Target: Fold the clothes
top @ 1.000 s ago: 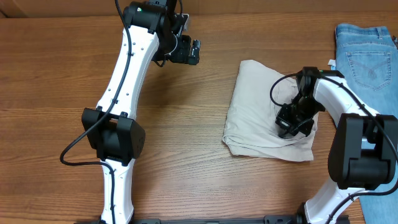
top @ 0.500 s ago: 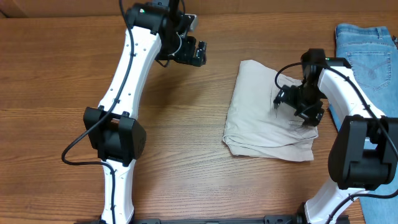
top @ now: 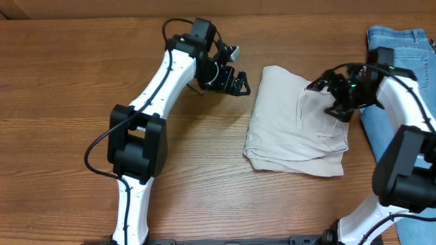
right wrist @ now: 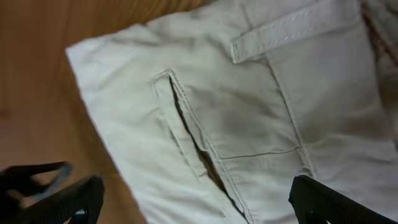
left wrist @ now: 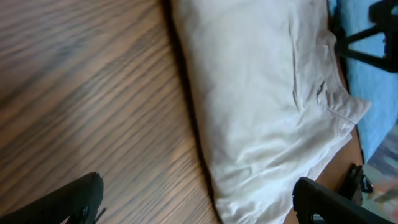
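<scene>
I am driving two white arms over a wooden table [top: 68,102]. The khaki trousers [top: 296,122] lie folded into a compact bundle. They sit directly under my right gripper [top: 330,99] and just off the fingertips of my left gripper [top: 238,83], which hangs over bare wood beside the bundle's edge. Both grippers are spread wide and hold nothing. In each wrist view the two black fingers sit at opposite lower corners, with cloth or wood between them.

Below the right hand I can see a slit back pocket [right wrist: 193,146] and a belt loop [right wrist: 273,34]. A pair of blue jeans [top: 402,54] lies on the outer side of that hand, close to the bundle.

I see three risks:
- The bundle's layers look loose at the edge nearest me, so a shallow pinch could lift only the top layer and pull the fold open.
- A fingertip could catch in the pocket slit or under the loop and drag the whole bundle.
- If the right hand reaches outward, it could snag the jeans as well.

I can read no brand, label or writing anywhere. The jeans pocket shows only stitching.
</scene>
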### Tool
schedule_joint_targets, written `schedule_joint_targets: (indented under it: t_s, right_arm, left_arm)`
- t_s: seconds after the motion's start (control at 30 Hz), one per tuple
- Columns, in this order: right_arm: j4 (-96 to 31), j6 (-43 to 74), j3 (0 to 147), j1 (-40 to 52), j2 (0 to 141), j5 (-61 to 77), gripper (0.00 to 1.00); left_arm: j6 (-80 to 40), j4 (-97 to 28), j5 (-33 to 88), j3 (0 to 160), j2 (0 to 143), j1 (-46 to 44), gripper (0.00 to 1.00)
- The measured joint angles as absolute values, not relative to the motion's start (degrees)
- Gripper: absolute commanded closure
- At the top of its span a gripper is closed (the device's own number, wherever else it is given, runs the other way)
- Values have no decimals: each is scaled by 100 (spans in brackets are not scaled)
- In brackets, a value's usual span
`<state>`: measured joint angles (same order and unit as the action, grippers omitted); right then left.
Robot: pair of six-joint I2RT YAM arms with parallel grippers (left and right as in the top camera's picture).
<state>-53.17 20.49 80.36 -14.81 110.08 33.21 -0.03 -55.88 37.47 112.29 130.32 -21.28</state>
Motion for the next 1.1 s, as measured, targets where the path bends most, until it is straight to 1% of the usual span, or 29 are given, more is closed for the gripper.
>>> schedule_joint_targets:
  t_s: [0.17,0.37,0.57,0.87,0.9,0.97,1.0,1.03,1.1]
  right_arm:
    - [-5319,1774,8036,-1791,11008,3905,0]
    - [-5325,1601,8036,-1824,11008,4209,0]
    - [-5328,1535,8036,-1824,11008,4285,0]
    - [-5356,1415,8036,-1824,11008,4309,0]
    - [-5356,1409,8036,-1824,11008,4309,0]
    - [-5352,1391,8036,-1824,11008,4309,0]
    - [-5352,1387,8036,-1824,11008,4309,0]
    - [-5356,1385,8036,-1824,11008,4311,0]
    - [-5354,1385,8036,-1824,11008,4309,0]
  left_arm:
    - [-102,-4995,3894,10798,13032,-2390,0]
    - [-438,-4324,3924,10379,13032,-2720,0]
    - [-764,-4132,3924,10320,13109,-2893,0]
    - [-893,-4032,3986,10320,13428,-2917,0]
    - [-893,-4021,3992,10320,13430,-2917,2]
    - [-910,-3997,3992,10320,13441,-2923,12]
    - [-941,-3972,3990,10320,13458,-2928,20]
    - [-945,-3935,3999,10320,13496,-2936,31]
    - [-998,-3881,4005,10320,13552,-2956,43]
